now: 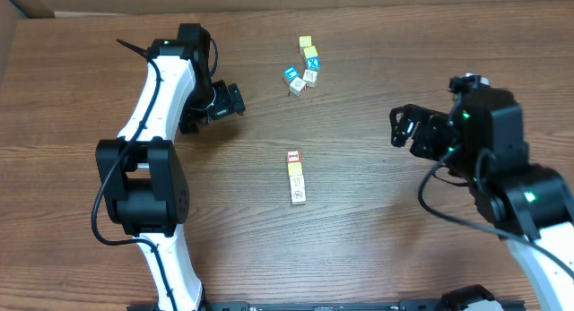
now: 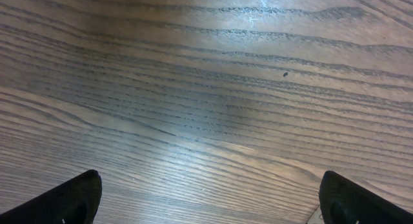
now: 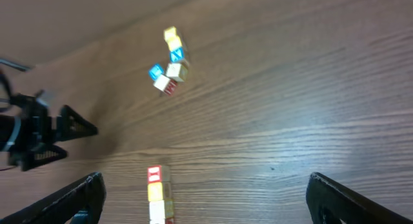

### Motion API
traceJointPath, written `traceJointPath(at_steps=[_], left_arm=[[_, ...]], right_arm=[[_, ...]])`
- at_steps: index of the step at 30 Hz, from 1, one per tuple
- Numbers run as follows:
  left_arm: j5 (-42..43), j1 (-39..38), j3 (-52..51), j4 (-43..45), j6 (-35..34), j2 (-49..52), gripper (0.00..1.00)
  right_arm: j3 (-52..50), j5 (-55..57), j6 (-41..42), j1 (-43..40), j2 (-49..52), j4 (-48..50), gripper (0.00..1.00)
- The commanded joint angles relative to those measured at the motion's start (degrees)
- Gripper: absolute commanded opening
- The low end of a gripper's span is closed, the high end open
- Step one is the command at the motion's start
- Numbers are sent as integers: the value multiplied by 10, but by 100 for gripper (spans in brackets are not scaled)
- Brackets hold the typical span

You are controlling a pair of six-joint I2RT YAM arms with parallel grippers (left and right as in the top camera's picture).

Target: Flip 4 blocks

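On the wooden table, left gripper and right gripper stand jaws wide, holding nothing. 4 blocks lie in 1 row at centre, between them. Judged light, rigid, smooth; pinch opposite side faces.

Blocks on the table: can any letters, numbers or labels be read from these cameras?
Row of blocks: white mark on the red end face, too small to read; other faces blurred.
Cluster of cubes: white marks on blue faces, unreadable.
No legible text anywhere else.
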Motion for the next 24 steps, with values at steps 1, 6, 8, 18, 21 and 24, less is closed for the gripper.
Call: traceJointPath(at_steps=[1, 6, 8, 18, 21, 24], left_arm=[[-4, -1, 12, 0, -4, 4, 100], [-4, -1, 12, 0, -4, 4, 100], [-4, -1, 12, 0, -4, 4, 100], [-4, -1, 12, 0, -4, 3, 100], [-4, -1, 12, 0, -4, 4, 100], [-4, -1, 12, 0, -4, 4, 100]], right_arm=[[10, 1, -5, -1, -31, 2, 100], [10, 1, -5, -1, -88, 2, 100], [10, 1, -5, -1, -115, -2, 100], [10, 26, -5, -1, -273, -47, 100], [6, 31, -15, -7, -308, -47, 100], [-12, 31, -23, -28, -347, -47, 100]])
